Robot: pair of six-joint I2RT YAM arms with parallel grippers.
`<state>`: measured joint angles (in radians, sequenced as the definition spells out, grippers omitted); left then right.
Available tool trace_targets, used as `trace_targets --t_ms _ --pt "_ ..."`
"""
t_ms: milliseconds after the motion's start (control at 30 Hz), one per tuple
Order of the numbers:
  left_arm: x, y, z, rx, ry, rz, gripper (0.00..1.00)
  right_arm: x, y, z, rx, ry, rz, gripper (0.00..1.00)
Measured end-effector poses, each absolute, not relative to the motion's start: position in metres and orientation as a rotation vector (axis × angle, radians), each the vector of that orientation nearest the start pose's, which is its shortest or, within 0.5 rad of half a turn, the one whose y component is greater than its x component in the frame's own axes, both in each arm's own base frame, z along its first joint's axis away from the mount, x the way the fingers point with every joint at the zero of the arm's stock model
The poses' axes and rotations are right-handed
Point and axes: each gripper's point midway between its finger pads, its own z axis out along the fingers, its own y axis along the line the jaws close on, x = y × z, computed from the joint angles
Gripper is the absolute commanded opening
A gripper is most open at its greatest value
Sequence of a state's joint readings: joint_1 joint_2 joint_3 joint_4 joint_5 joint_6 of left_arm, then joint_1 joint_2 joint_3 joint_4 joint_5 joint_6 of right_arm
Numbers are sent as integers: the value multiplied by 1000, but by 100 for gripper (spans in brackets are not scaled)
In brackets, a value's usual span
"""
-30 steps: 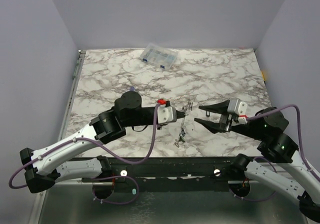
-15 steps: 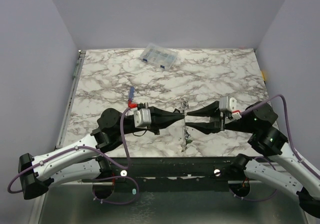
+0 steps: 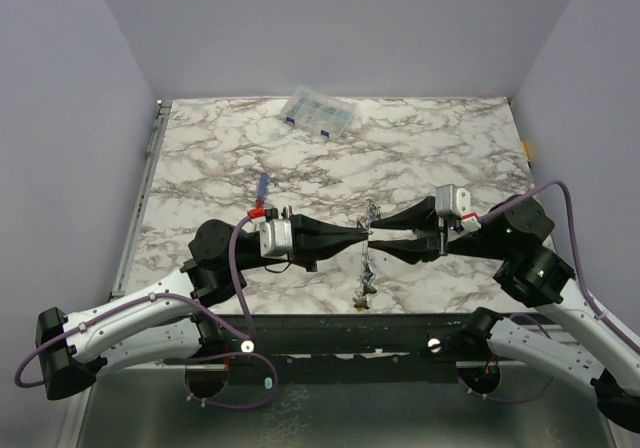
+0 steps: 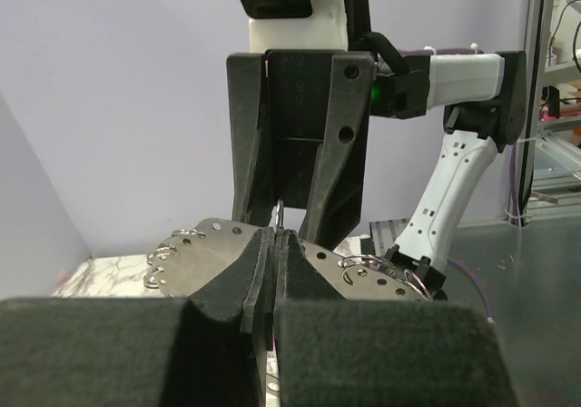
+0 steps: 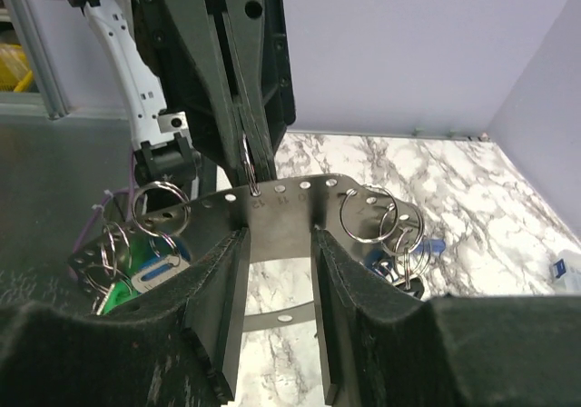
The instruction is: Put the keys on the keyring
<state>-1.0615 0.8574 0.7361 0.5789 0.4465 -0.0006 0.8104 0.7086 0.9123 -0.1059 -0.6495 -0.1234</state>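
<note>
The keyring (image 5: 283,200) is a flat grey metal hoop with a row of holes, held up above the table between both grippers (image 3: 368,220). My right gripper (image 5: 272,243) is part open across the band's width. My left gripper (image 4: 275,240) is shut on a small split ring (image 5: 247,166) that passes through one hole of the band; the ring's tip shows above its pads (image 4: 280,213). Keys with green and blue tags (image 5: 145,275) and another blue-tagged key (image 5: 427,243) hang from rings on the hoop. In the top view they dangle below it (image 3: 364,286).
A slim red-and-blue screwdriver (image 3: 262,186) lies behind the left arm. A clear plastic compartment box (image 3: 318,114) stands at the back of the marble table (image 3: 450,148). Purple walls close in the left, back and right sides.
A second ago my right gripper was open and apart from the keyring. It has come in and is closing on the band. My left arm has turned and now faces it tip to tip.
</note>
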Motion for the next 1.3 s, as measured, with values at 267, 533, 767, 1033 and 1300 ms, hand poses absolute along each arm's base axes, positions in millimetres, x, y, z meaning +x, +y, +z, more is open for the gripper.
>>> trace_targets --t_ms 267,533,767,1033,1300 --pt "92 -320 408 961 790 -1181 0 110 264 389 -1156 1046 1010 38" --pt "92 -321 407 966 795 -1181 0 113 270 386 -1181 1063 1021 36" --pt "94 -322 402 983 799 -1157 0 112 268 383 -1197 1088 1019 34" --pt "98 -324 395 1003 813 -1124 0 111 267 378 -1214 1130 1021 33" --pt "100 -325 390 1016 829 -1110 0 110 266 372 -1223 1158 1025 33"
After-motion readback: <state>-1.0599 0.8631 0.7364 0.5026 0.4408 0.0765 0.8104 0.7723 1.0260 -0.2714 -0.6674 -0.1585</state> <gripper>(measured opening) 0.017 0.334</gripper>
